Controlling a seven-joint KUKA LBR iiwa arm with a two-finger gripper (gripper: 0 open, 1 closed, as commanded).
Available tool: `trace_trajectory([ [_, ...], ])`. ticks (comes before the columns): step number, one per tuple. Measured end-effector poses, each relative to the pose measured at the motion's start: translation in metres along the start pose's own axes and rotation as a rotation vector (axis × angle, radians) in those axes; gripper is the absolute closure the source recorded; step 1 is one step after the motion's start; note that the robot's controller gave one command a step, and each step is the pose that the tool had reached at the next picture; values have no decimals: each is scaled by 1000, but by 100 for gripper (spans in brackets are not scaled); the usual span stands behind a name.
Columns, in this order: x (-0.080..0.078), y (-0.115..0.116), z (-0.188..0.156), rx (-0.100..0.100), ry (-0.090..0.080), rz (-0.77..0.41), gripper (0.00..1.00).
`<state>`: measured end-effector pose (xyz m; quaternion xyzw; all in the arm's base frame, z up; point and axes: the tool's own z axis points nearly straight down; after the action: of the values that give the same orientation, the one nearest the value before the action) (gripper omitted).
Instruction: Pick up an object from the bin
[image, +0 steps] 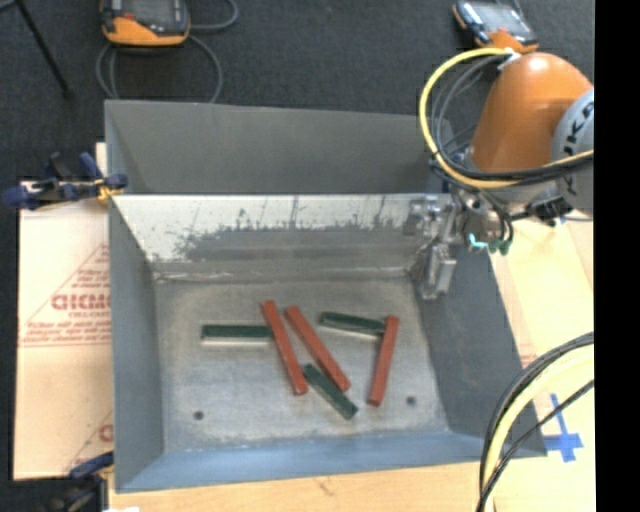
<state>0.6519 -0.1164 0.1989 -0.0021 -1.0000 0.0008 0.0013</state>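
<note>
The gripper (433, 272) is seen by the back right corner of the grey bin (135, 300); how far it is opened cannot be told, and nothing is seen held. Nearest it, a green bar (352, 323) and a red bar (383, 360) are laid with ends meeting, beside a loose heap of similar bars (300, 362).

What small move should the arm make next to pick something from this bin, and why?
Probably shift the gripper down-left in view, over the rightmost red stick: it lies nearest, while the gripper hangs by the bin's back right corner, over bare floor.
</note>
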Motion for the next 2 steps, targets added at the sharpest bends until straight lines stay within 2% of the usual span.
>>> trace_trajectory([
  [1, 45, 47, 104, -4, 3, 18, 0],
  [2, 37, 51, 129, -2, -6, 44, 0],
])
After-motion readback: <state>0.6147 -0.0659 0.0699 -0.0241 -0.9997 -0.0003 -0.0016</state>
